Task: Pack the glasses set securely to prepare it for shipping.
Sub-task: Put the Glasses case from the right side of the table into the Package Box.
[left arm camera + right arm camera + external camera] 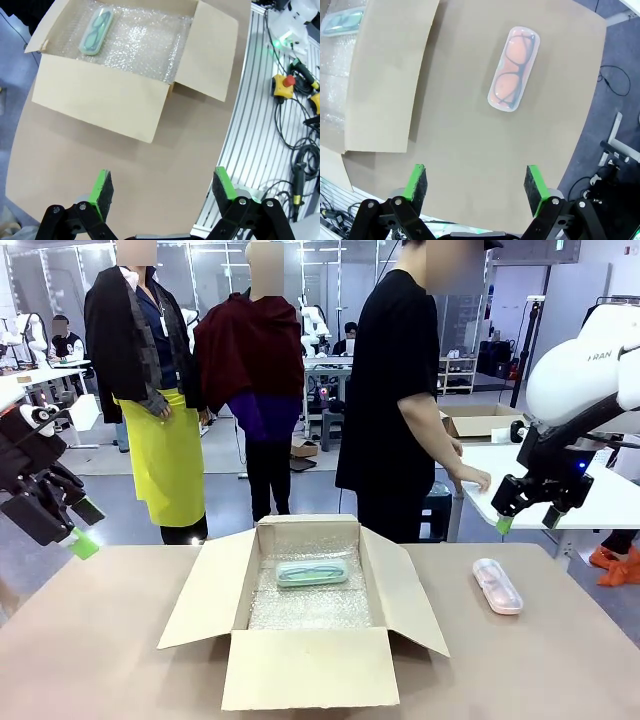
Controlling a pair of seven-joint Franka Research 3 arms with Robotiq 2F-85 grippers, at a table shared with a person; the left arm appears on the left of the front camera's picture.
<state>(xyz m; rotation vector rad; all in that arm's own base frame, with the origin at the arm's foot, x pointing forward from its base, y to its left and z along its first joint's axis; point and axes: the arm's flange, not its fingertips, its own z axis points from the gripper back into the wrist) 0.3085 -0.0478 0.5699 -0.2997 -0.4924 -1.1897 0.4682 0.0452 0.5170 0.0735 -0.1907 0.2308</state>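
- Lying on the bubble wrap [310,612] toward the far wall of the open cardboard box [310,668], the mint-green case [312,572] is cushioned for shipping
- The pink case [497,586] rests on the table [100,640] right of the box, not yet packed
- The right gripper [476,182] hovers near it, fingers spread and empty, probably ready to pick it up
- The left gripper [162,187], also spread and empty, hangs at the left, clear of the box
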